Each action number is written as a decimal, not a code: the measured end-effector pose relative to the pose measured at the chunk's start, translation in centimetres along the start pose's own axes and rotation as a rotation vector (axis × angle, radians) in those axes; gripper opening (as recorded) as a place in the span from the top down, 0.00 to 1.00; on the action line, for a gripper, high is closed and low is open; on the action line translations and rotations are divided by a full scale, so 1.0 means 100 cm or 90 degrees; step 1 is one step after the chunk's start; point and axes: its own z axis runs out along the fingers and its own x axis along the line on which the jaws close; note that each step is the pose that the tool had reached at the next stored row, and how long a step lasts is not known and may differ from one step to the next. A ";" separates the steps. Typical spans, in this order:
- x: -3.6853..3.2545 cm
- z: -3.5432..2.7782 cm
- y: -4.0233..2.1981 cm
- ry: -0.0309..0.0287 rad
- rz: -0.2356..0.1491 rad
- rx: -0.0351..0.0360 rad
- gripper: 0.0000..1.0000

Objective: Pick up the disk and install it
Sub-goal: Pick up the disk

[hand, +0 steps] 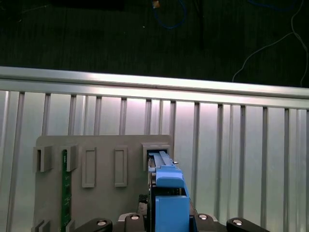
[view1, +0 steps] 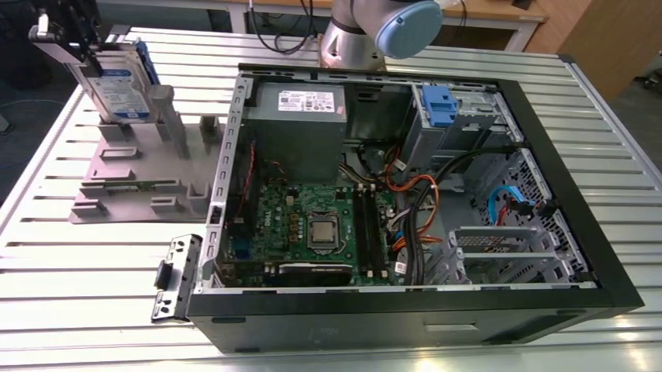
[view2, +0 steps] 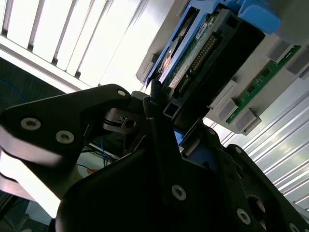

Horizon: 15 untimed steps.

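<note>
The disk (view1: pixel 116 87), silver with a white-and-blue label and a blue bracket, stands on edge at the back of the grey stand (view1: pixel 135 178), at the exterior view's far left. My gripper (view1: pixel 85 53) reaches it from above and is shut on its upper end. In the first wrist view the blue bracket of the disk (hand: pixel 166 193) sits between the finger bases, its far end at a slot of the stand (hand: pixel 101 193). In the second wrist view a black finger (view2: pixel 155 99) presses the edge of the disk (view2: pixel 193 53). Whether its lower edge still rests in the slot I cannot tell.
An open computer case (view1: pixel 579 232) lies on the slatted metal table (view1: pixel 62 263), to the right of the stand in the exterior view. Inside are a motherboard (view1: pixel 310 225), cables, a blue part (view1: pixel 439 105) at a drive bay and a metal cage (view1: pixel 497 248). A green board (hand: pixel 64 193) sits in the stand.
</note>
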 end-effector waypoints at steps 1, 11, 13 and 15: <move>0.0000 -0.0004 0.0000 0.0000 0.000 0.0000 0.64; -0.0004 -0.0044 0.0002 0.0000 0.000 0.0000 0.64; -0.0004 -0.0053 0.0002 0.0000 0.000 0.0000 0.64; -0.0005 -0.0061 0.0002 0.0000 0.000 0.0000 0.64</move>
